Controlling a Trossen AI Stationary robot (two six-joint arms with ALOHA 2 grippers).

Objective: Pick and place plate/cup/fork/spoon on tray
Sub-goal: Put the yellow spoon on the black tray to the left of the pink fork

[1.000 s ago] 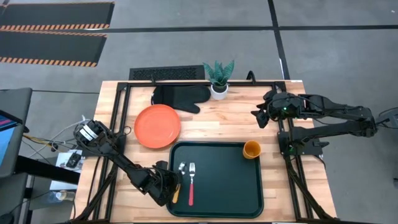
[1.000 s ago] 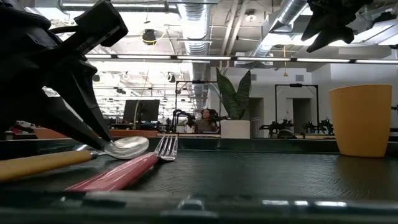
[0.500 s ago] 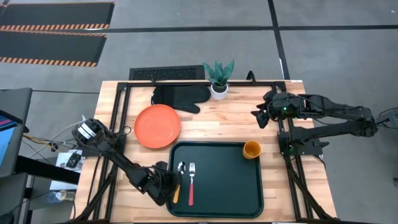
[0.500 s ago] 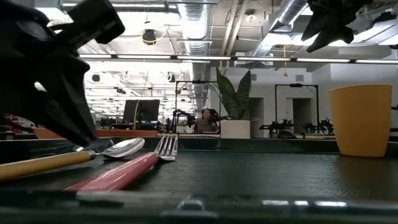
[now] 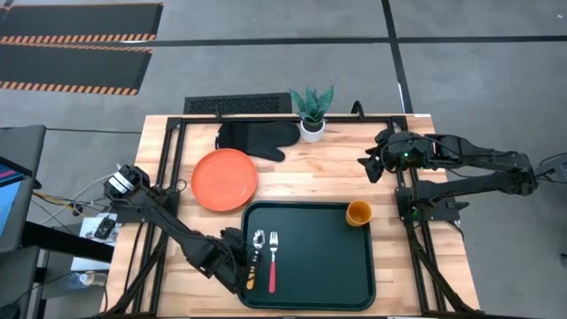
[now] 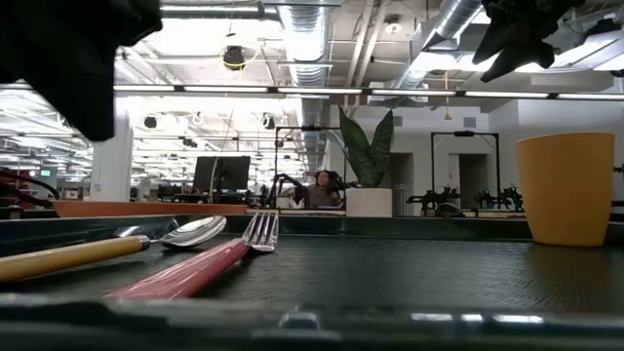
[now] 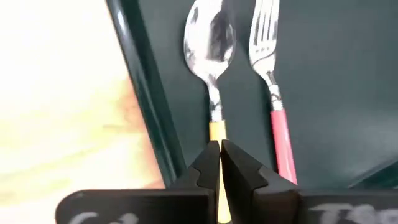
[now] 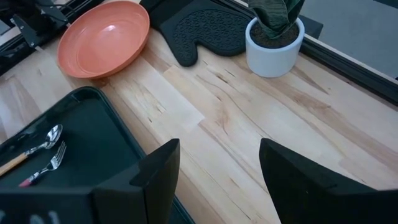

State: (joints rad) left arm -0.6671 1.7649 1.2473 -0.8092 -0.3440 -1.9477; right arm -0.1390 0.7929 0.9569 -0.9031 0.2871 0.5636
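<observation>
Spoon [image 5: 256, 249], fork [image 5: 273, 259] and cup [image 5: 359, 213] sit on the tray [image 5: 328, 283]. I judge the plate [image 5: 224, 180], on the surface beside it, light, stiff, slick: grip its rim. Left jaws [image 7: 220, 163] together above the spoon handle; right jaws [image 8: 214, 163] apart.

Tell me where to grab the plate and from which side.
Grip the plate by its raised rim, since it lies flat on the bare table with no handle. Its tray-facing edge looks best: the oven mitt crowds its far side. The open right gripper could come across.
</observation>
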